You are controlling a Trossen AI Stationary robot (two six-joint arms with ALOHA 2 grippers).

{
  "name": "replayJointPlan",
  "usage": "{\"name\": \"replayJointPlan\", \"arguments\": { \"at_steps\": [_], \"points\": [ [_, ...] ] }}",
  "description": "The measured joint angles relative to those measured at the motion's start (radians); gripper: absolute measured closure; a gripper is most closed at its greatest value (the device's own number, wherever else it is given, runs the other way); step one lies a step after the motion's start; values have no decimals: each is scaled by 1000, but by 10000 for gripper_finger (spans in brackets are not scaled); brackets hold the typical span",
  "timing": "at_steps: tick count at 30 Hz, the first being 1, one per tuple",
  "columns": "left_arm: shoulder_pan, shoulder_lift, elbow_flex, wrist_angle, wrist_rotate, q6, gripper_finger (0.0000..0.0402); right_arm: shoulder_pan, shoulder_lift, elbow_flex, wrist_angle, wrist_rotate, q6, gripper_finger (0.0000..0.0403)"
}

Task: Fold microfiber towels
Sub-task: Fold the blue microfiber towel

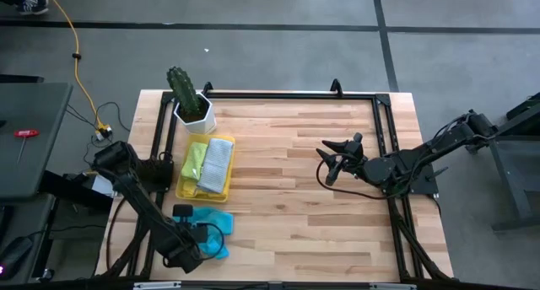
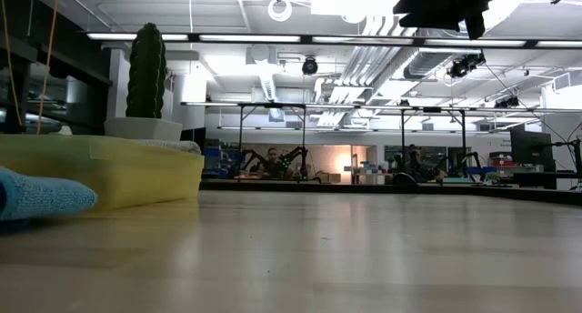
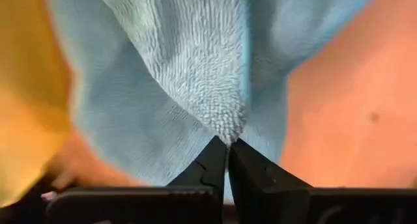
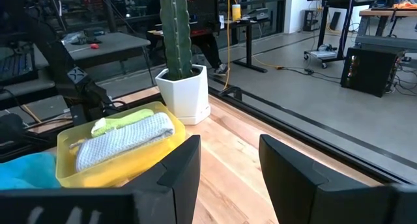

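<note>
A light blue microfiber towel (image 1: 211, 227) lies on the wooden table near its front left corner, next to a yellow tray (image 1: 180, 189). My left gripper (image 3: 227, 152) stands over it, pointing down, shut on the cloth. In the tray lie a folded lime green towel (image 1: 196, 158) and a folded grey towel (image 1: 218, 163). My right gripper (image 1: 326, 161) hovers open above the table's right half, with nothing between its fingers (image 4: 189, 165). My left gripper pinches a small raised peak of the blue towel (image 3: 225, 127) between its two fingertips, coming from above and pointing down. The cloth rises to a point at the fingers, while the rest of the towel (image 3: 130, 120) stays spread on the table. Whether it holds one layer or several I cannot tell.
A cactus in a white pot (image 1: 192, 106) stands at the far left, just behind the tray. A black metal frame (image 1: 278, 94) runs along the table's far and side edges. The wood between the two arms (image 1: 287, 197) is bare.
</note>
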Motion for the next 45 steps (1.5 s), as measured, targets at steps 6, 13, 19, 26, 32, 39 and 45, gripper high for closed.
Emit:
{"name": "replayJointPlan", "arguments": {
  "at_steps": [6,13,19,26,32,39,45],
  "points": [
    [79,-26,230,-204,-93,205,400,0,0,0,6,0,0,254],
    [324,-30,494,-223,-281,580,401,0,0,0,10,0,0,254],
    [599,-1,611,-87,-256,914,401,0,0,0,10,0,-10,254],
    [781,165,856,-59,-175,1095,401,0,0,0,16,0,-27,254],
    [791,307,1163,-92,-199,1243,402,0,0,0,17,0,-27,254],
    [773,259,1158,-207,-263,1202,402,1,-1,0,4,-19,-27,254],
    [678,258,1115,-372,-268,1045,401,1,-1,0,7,-29,-25,254]
  ]
}}
